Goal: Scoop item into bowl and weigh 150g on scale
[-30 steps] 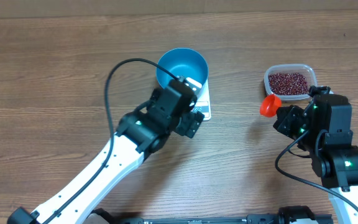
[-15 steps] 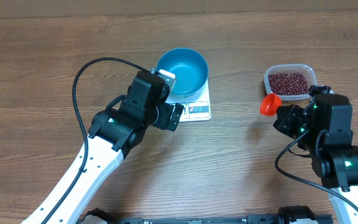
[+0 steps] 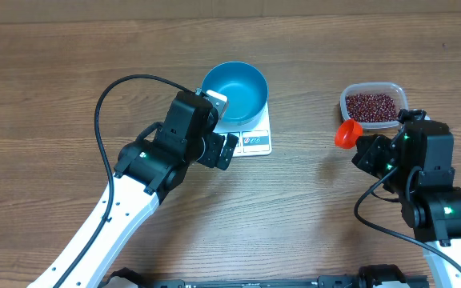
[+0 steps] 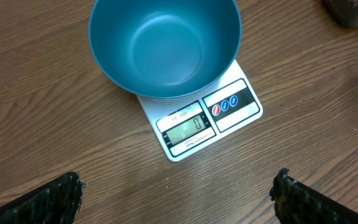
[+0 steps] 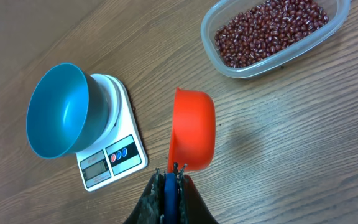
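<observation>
The blue bowl (image 4: pixel 165 46) sits empty on the white scale (image 4: pixel 229 109), whose display seems to read zero, so it looks ready for filling. The left hand (image 4: pixel 178 198) hangs just beside the scale, fingers wide apart, gripping nothing. The right hand (image 5: pixel 169 176) is clamped on the handle of an orange scoop (image 5: pixel 192 129) — cup empty, tipped on its side — poised near the clear tub (image 5: pixel 229 70) where the beans (image 5: pixel 269 31) lie, none scooped yet.
</observation>
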Robot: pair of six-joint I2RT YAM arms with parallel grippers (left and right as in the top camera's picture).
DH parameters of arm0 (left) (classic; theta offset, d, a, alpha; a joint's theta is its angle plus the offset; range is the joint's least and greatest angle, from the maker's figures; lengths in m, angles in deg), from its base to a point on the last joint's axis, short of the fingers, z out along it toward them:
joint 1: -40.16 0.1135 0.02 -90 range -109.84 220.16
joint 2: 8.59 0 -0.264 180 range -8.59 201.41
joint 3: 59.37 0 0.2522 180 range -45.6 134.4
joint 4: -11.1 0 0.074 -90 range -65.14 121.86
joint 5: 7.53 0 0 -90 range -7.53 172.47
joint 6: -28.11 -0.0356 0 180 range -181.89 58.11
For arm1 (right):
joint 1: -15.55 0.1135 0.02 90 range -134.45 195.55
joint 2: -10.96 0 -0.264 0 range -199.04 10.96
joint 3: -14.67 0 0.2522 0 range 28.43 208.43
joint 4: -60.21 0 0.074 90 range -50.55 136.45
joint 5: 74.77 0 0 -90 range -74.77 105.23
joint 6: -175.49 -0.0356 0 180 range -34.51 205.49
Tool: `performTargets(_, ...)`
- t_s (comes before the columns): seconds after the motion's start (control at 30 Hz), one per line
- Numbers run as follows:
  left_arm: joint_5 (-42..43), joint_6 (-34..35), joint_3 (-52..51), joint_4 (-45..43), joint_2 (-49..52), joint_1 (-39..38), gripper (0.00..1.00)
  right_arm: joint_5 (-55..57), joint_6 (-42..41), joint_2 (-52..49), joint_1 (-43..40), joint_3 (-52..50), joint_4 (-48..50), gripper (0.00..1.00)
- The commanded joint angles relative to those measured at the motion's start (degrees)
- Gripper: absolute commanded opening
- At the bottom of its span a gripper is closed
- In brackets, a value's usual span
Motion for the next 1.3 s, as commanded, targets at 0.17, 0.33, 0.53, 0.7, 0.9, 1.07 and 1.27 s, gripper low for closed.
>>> performTargets(0.17,0.7,0.0,0.1,-0.1,-1.1,0.2,1.00,0.5,0.3,0.2,-0.2,1.2,0.5,0.04)
performTargets(0.33,0.7,0.0,0.1,-0.3,-1.1,0.2,1.00,0.5,0.3,0.2,-0.2,1.2,0.5,0.04)
performTargets(0.53,-0.6,0.0,0.1,-3.7,-1.1,0.2,1.00,0.4,0.3,0.2,-0.2,1.2,0.5,0.04)
performTargets(0.7,-0.6,0.0,0.1,-4.1,-1.1,0.2,0.99,0.3,0.3,0.2,-0.2,1.2,0.0,0.04)
performTargets(0.9,-0.6,0.0,0.1,-3.8,-1.1,0.2,1.00,0.3,0.3,0.2,-0.2,1.2,-0.6,0.04)
performTargets(1.07,-0.7,0.0,0.1,-3.7,-1.1,0.2,0.99,0.3,0.3,0.2,-0.2,1.2,-0.2,0.04)
performTargets(1.27,-7.4,0.0,0.1,-4.2,-1.1,0.2,1.00,0.3,0.5,0.2,-0.2,1.2,-0.2,0.04)
